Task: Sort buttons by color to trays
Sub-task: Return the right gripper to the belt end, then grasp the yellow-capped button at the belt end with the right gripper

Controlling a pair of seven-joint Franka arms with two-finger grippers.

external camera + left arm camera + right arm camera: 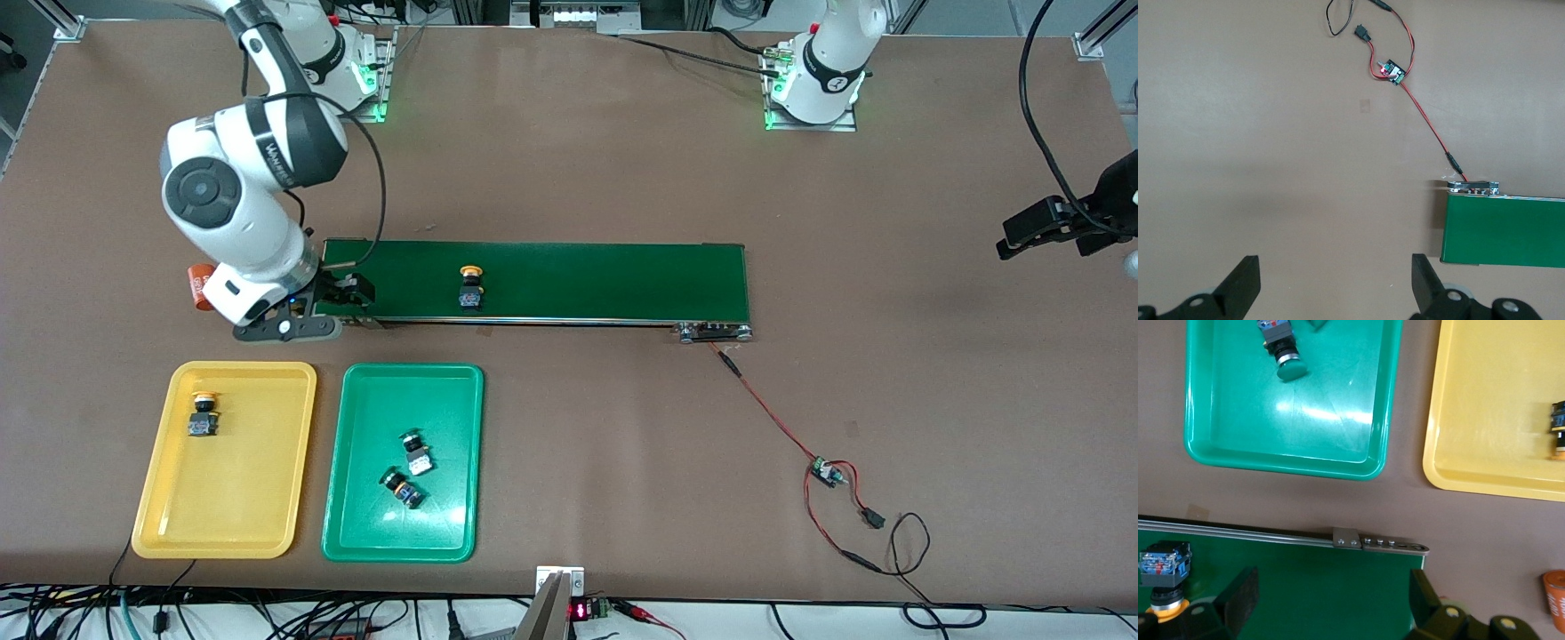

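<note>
Fingers of both grippers stood spread wide, grasping nothing. Right gripper (342,298) hung low over the right arm's end of the long dark-green conveyor belt (578,280), its black fingers (1238,597) apart above the belt surface, touching no button. Left gripper (1036,233) waited in the air toward the left arm's end of the table, over bare brown tabletop (889,400); its black fingers (1241,283) were released, with only table between them.

4 small push-button switches with dark blocky bodies and round caps were noted:
- 1 yellow-capped button (470,288) lay on the belt, near the right gripper but apart from it.
- 1 yellow-capped button (204,416) sat in the shallow yellow rectangular plastic tray (267,498), in the half of the tray farther from the front camera.
- 2 green-capped buttons (415,452) lay tipped on their sides, close together, in the shallow green rectangular plastic tray (364,524).

Trays lay side by side, nearer the front camera than the belt, yellow one toward the right arm's end. An orange cylinder (197,286) lay on the table beside the right arm's wrist. A small circuit board on red and black wires (824,471) lay near the belt's other end.
</note>
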